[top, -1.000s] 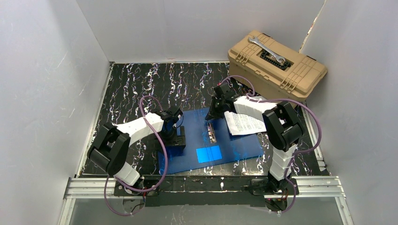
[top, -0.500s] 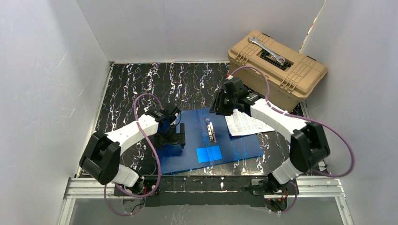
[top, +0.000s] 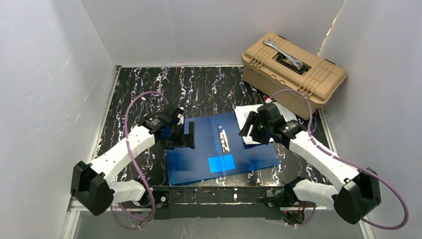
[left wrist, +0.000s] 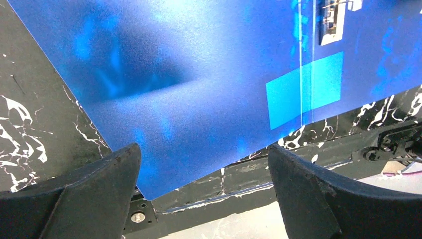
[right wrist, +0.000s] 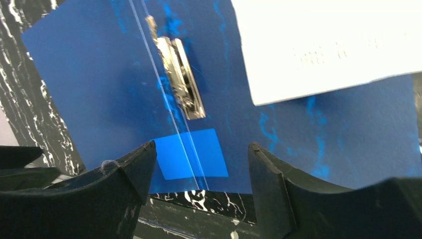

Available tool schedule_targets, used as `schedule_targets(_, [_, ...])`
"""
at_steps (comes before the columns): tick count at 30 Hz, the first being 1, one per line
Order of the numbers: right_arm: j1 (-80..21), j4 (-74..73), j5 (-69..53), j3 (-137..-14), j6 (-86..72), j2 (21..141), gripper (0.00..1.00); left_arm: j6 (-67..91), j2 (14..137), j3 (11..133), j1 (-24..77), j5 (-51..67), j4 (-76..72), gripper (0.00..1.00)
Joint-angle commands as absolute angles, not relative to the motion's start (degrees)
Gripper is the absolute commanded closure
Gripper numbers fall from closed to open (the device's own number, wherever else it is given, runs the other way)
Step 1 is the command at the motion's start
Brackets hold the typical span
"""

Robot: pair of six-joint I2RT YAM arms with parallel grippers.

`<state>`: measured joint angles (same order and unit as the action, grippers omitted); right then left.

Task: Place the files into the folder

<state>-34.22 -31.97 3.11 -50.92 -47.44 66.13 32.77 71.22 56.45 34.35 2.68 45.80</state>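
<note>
The blue folder (top: 199, 159) lies open and flat on the marbled table, with a metal clip (top: 225, 140) along its spine and a lighter blue patch (top: 221, 163) near the front. The white files (top: 243, 114) rest loose on its right half, overhanging the far edge and partly hidden by my right arm. Above that half my right gripper (top: 251, 128) hovers open, holding nothing. In the right wrist view the files (right wrist: 323, 45) lie beyond the right gripper (right wrist: 201, 149), with the clip (right wrist: 181, 82) to their left. My left gripper (top: 183, 137) hangs open over the folder's left half (left wrist: 199, 74).
A tan toolbox (top: 303, 82) with a wrench (top: 283, 53) on its lid stands at the back right, close to the files. White walls enclose the table on three sides. A metal rail (top: 219, 196) runs along the near edge.
My right gripper has opened and come away from the metal clip, then drawn back toward the near right. The left arm has raised its gripper.
</note>
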Motion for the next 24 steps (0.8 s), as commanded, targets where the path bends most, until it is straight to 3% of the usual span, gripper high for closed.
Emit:
schedule_targets(1, [-34.0,-33.0,6.4,-44.8,-53.9,60.1,0.23,29.3,66.3,58.1,34.6,2.8,48.5,0.02])
schedule_targets(9, [-34.0,-28.8,8.1,-35.8,-61.5,56.7,0.23,25.3,57.6,55.0,34.6,2.3,45.9,0.02])
schedule_targets(24, [-33.8,-14.6,16.9,-26.9,-80.7,57.3,0.38,22.2,47.5,48.5,34.6,1.5,42.3,0.02])
